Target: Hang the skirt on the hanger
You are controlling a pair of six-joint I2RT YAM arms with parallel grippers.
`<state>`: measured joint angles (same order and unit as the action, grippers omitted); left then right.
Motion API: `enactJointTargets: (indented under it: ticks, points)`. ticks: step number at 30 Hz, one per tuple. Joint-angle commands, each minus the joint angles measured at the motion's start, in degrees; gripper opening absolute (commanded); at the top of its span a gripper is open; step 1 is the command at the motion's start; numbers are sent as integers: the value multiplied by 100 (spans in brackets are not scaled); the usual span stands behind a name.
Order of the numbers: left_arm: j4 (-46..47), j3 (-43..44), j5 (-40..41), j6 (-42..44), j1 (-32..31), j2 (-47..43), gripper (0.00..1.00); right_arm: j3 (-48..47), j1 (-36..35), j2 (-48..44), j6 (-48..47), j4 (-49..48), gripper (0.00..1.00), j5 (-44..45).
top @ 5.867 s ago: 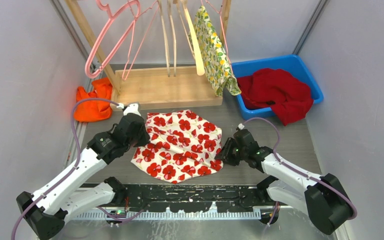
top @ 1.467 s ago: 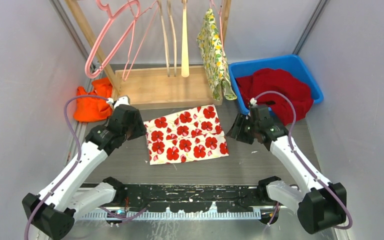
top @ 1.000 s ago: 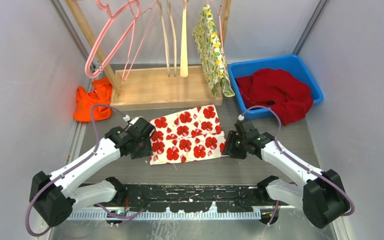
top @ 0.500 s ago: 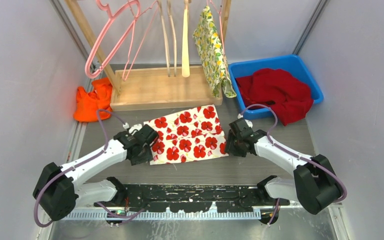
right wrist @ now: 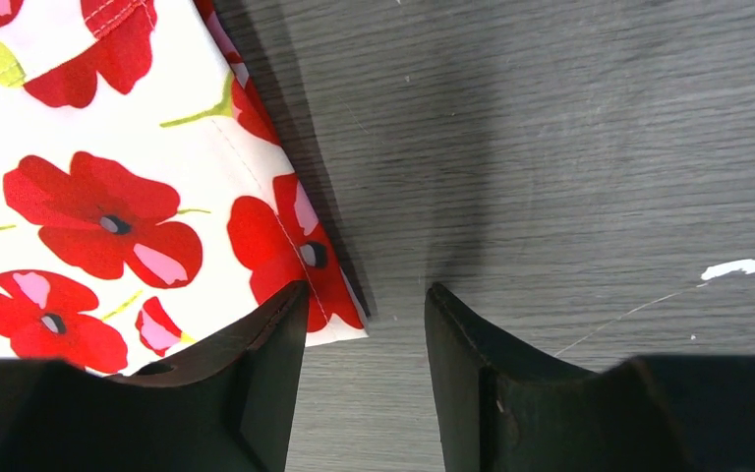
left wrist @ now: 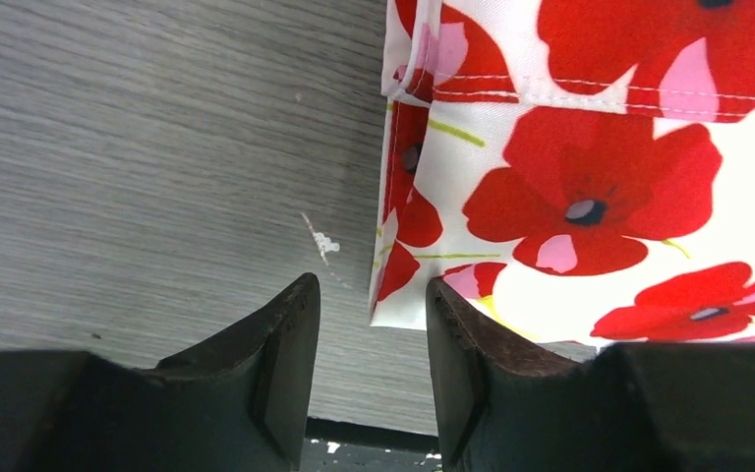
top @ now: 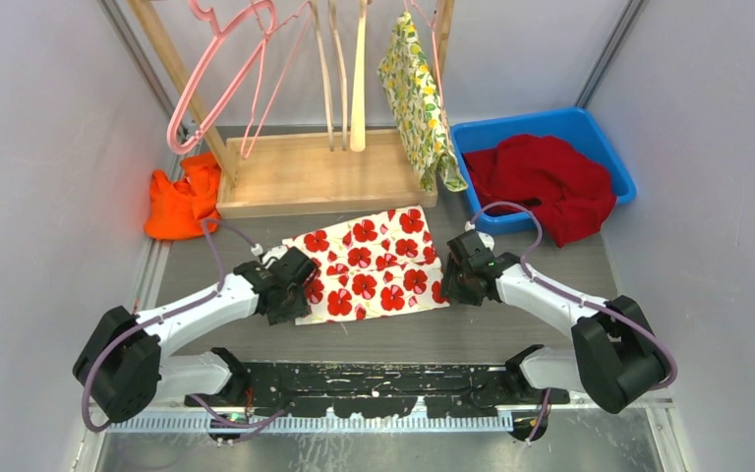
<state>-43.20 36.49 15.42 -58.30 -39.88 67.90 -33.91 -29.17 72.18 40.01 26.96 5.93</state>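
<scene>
both arms have swung in low since a second ago, left gripper [left wrist: 369, 287] and right gripper [right wrist: 366, 291] each part open and empty at a near corner of the folded skirt [top: 369, 267] flat on the counter [top: 531, 320]; it looks limp and light, likely best pinched at those corners.

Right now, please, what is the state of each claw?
Left claw: open, holding nothing, at a near corner of the poppy-print skirt.
Right claw: open, holding nothing, at the other near corner.
</scene>
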Motion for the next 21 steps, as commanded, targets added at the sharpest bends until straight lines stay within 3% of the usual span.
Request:
enactJointTargets:
  ticks: [1,6,12,16,18,21]
  points:
    - [451,-159,-60,-60,-39,255,44,-208,-45,47,-54,-225,53,136]
    - [702,-264,-32,-107,-71,583,40,-195,-77,105,-57,-260,52,207]
    - [915,-304,-49,-134,-99,984,16,-182,-149,319,-54,-350,50,307]
    - [975,-237,-83,-77,-114,1170,0,-228,-221,421,-19,-399,43,300]
    - [970,-209,-88,-47,-123,1169,0,-242,-314,433,-7,-410,40,274]
    - [879,-189,-75,-16,-143,970,0,-213,-432,389,38,-409,27,194]
